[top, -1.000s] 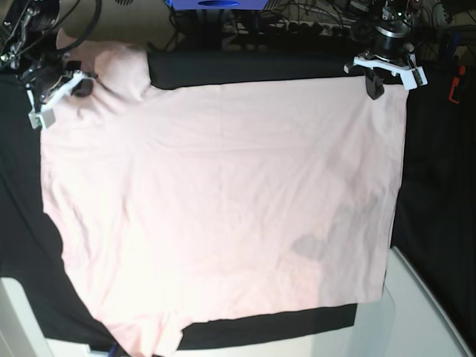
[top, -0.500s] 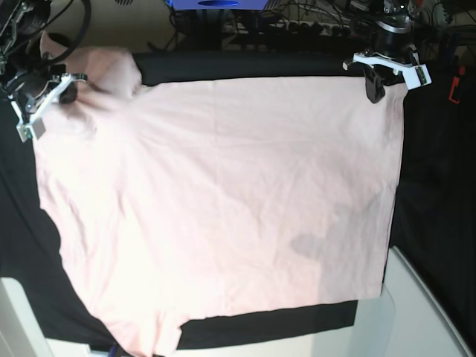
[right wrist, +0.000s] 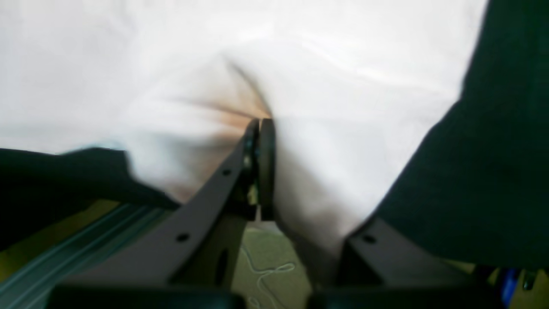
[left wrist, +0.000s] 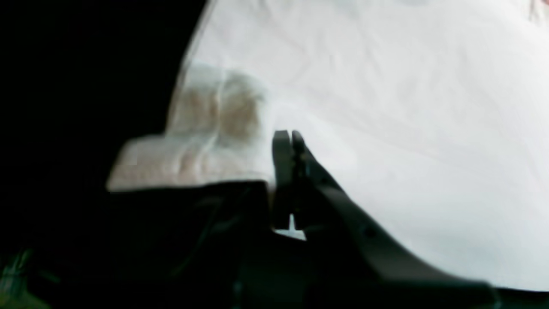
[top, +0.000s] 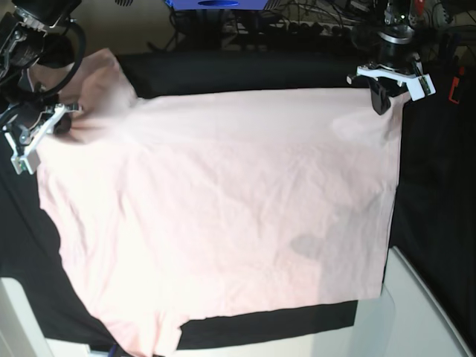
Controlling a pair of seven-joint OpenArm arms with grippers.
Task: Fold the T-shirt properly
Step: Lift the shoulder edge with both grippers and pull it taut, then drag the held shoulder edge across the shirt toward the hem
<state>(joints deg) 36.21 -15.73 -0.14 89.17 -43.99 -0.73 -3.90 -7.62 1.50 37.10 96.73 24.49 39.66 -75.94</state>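
Note:
The pale pink T-shirt [top: 223, 208] lies spread flat and plain side up on the black cloth [top: 245, 71]. A faint grey patch [top: 309, 244] shows through its lower right. My left gripper [top: 381, 103] is at the shirt's far right corner, shut on the fabric, which puckers just below it. Its wrist view shows the shut gripper [left wrist: 286, 135] over the shirt [left wrist: 386, 107], beside a folded hem corner [left wrist: 206, 128]. My right gripper [top: 61, 125] pinches the far left shoulder under a raised sleeve [top: 104, 74]. In its wrist view, creases run into the shut gripper [right wrist: 259, 124].
Black cloth borders the shirt on most sides. A white table edge [top: 424, 312] shows at the near right and near left. Cables [top: 297, 15] and a blue object [top: 216, 4] lie behind the table. A red item [top: 455, 85] sits at the far right.
My right gripper has moved left and nearer, dragging the shoulder and sleeve with it. My left gripper shifted slightly right. The shirt's far edge has drawn nearer and tauter.

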